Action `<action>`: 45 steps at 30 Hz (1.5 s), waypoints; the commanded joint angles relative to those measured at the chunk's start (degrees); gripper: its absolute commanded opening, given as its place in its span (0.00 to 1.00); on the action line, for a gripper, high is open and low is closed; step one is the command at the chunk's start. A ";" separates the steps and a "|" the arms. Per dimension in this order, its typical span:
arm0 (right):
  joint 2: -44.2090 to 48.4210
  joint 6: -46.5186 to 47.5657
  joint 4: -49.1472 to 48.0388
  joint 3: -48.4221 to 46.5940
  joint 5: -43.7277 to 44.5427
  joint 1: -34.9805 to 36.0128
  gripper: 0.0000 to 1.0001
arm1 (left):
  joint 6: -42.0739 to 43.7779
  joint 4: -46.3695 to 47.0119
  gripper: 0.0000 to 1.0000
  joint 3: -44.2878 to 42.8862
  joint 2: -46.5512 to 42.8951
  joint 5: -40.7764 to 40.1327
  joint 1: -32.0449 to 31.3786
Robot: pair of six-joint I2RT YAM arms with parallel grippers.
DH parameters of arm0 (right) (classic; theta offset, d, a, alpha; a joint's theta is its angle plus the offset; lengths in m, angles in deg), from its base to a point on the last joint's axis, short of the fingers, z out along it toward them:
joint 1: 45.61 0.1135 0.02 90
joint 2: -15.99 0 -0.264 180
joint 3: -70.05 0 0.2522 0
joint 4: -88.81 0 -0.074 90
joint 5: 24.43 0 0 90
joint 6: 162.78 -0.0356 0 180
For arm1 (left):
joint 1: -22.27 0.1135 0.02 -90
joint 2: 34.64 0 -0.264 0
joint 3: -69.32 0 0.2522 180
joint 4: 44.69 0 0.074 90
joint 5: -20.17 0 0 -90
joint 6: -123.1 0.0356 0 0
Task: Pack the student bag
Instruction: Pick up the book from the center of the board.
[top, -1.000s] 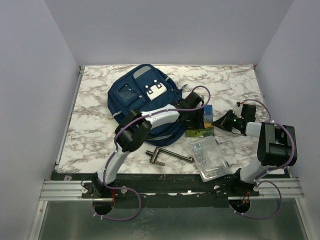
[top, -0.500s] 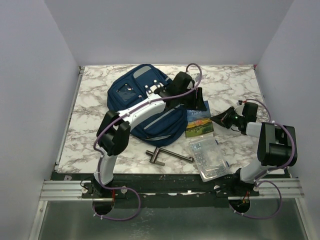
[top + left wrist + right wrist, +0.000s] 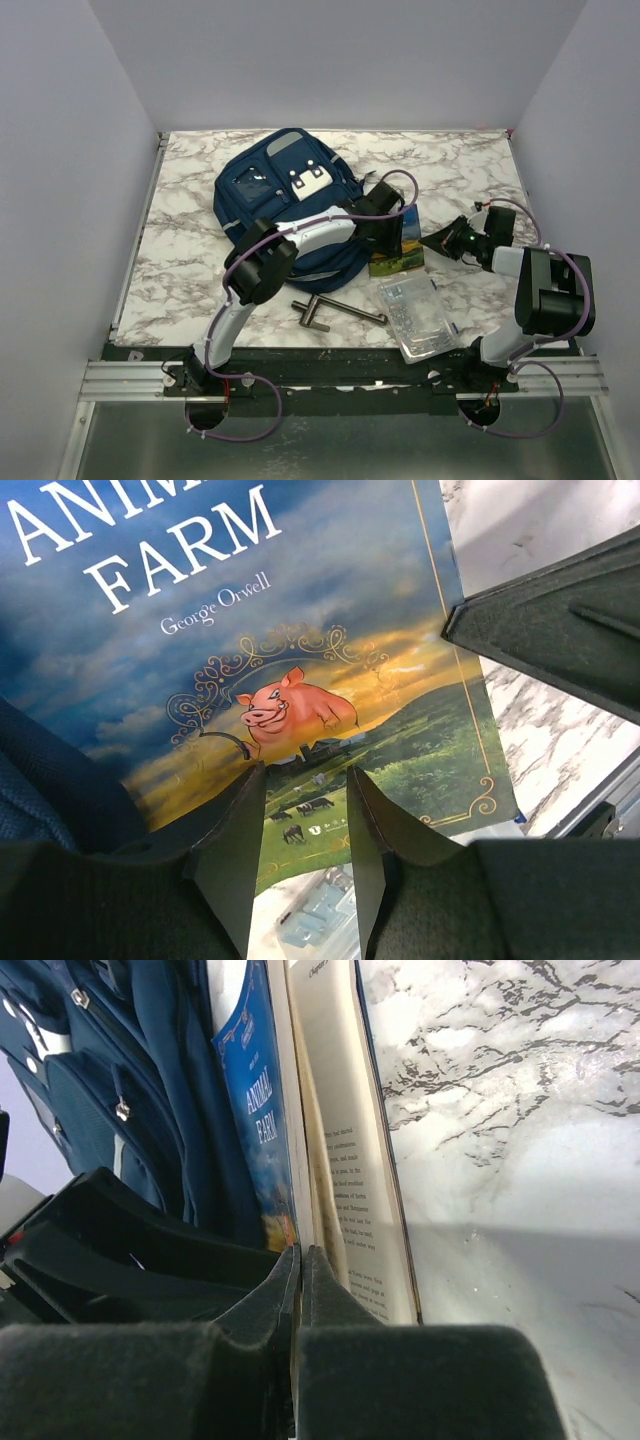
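- Step in hand: the book (image 3: 300, 630) is being grasped for packing; it lies outside the bag (image 3: 280, 195).
- Left gripper (image 3: 306, 780): partly open, empty, held over the cover's lower half; the bag lies just beside it, away from the right gripper (image 3: 300, 1255).
- Right gripper: closed, apparently pinching the cover's edge.
- Next move: a firm hold and a lift bagward are called for.
- Bag: navy, grey-trimmed, lying flat.

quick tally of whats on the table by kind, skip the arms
navy backpack: 1
book: 1
metal t-handle tool: 1
clear plastic case: 1
total: 4
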 commanded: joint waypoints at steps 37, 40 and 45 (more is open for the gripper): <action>-0.07 -4.03 -4.56 2.91 -5.37 0.14 0.00 | 0.85 -3.14 0.63 -7.24 -11.92 15.17 4.84; 1.18 -6.24 -5.20 2.47 -5.34 -0.05 0.00 | 0.30 -1.27 0.65 -4.03 -17.49 18.27 6.61; 3.90 -8.74 -3.94 0.69 -6.82 -1.87 0.00 | -0.91 5.67 0.65 8.02 -28.96 19.79 9.57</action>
